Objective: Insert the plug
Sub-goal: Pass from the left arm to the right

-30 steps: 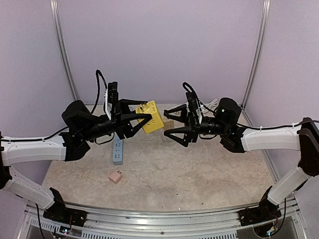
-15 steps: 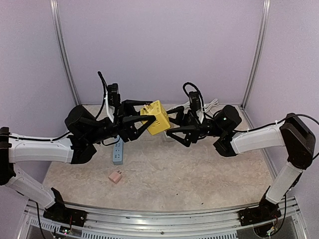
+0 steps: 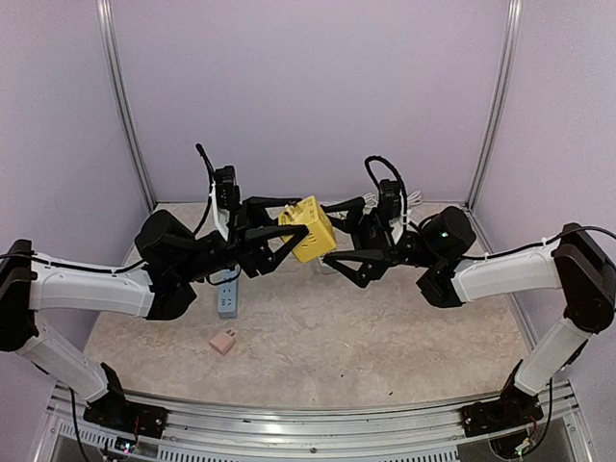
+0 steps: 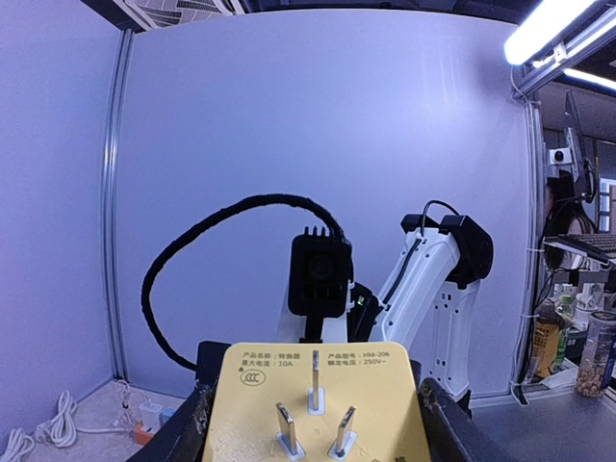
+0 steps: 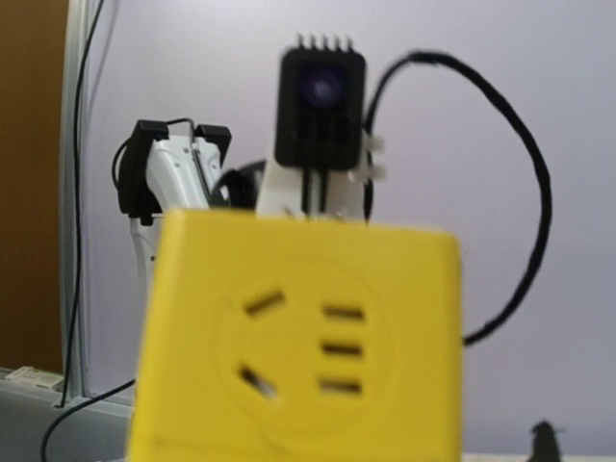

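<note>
Plug: yellow cube adapter (image 3: 310, 229), up in the air over the table (image 3: 385, 327); its three prongs (image 4: 315, 414) face the left wrist camera, its socket face the right wrist camera.
Left gripper (image 3: 292, 227): jaws half spread, clamped on the adapter's sides.
Right gripper (image 3: 332, 233): jaws wide, holding nothing, fingertips just beside the adapter; contact unclear.
Below: blue power strip (image 3: 227, 291) lying flat, pink adapter (image 3: 223, 342) nearer the front.

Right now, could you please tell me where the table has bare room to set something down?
The near-centre and near-right beige tabletop is bare, from the small pink plug across to the right edge. Crowded: the back, under the yellow cube adapter, and around the grey-blue power strip.
</note>
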`<state>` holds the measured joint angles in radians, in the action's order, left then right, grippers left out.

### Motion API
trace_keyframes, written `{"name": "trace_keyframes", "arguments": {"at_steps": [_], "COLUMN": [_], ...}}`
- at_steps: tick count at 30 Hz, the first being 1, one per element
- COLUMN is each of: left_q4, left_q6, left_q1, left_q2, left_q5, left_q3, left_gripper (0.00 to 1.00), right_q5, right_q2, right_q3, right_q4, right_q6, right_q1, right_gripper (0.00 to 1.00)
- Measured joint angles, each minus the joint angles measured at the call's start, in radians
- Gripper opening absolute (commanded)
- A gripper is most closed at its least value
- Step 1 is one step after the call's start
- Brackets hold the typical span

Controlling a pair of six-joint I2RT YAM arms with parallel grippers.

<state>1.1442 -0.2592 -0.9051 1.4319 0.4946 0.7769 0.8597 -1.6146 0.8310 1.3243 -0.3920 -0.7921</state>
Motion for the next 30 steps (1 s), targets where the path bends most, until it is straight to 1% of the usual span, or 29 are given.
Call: {"name": "trace_keyframes", "arguments": {"at_steps": [6,11,16,20,23,24,25,26,27,28,29,30], "left_q4": [0.021,0.023,0.022,0.017,0.013,0.013,0.014,0.014,0.014,0.015,0.015,0.021], "left_q6": [0.002,0.014,0.025,0.032,0.034,0.034,0.034,0.035,0.036,0.038,0.041,0.045], "left_q1": [0.0,0.0,-0.001,-0.001,0.0,0.0,0.0,0.0,0.0,0.0,0.0,0.002], "left_q2": [0.016,0.026,0.031,0.031,0.031,0.031,0.031,0.031,0.031,0.032,0.032,0.033], "left_q5": [0.003,0.027,0.059,0.073,0.074,0.074,0.074,0.074,0.072,0.071,0.068,0.064], "left_q3": [0.0,0.006,0.027,0.036,0.038,0.038,0.038,0.038,0.038,0.038,0.038,0.038], "left_gripper": [0.11,0.13,0.13,0.13,0.13,0.13,0.14,0.16,0.19,0.23,0.29,0.39], "right_q5": [0.0,-0.001,-0.002,0.0,0.004,0.005,0.007,0.01,0.017,0.022,0.037,0.039], "right_q2": [0.026,0.037,0.04,0.042,0.044,0.046,0.046,0.047,0.047,0.047,0.047,0.047], "right_q3": [0.0,0.034,0.043,0.043,0.043,0.043,0.043,0.043,0.043,0.044,0.046,0.049], "right_q4": [-0.006,-0.109,-0.166,-0.2,-0.208,-0.208,-0.208,-0.207,-0.205,-0.204,-0.202,-0.203], "right_q6": [0.034,0.063,0.07,0.074,0.073,0.072,0.072,0.069,0.062,0.064,0.053,0.051], "right_q1": [-0.006,-0.018,-0.018,-0.018,-0.018,-0.018,-0.018,-0.018,-0.018,-0.02,-0.022,-0.022], "right_gripper": [0.95,0.94,0.94,0.91,0.86,0.83,0.78,0.72,0.63,0.54,0.46,0.38]}}
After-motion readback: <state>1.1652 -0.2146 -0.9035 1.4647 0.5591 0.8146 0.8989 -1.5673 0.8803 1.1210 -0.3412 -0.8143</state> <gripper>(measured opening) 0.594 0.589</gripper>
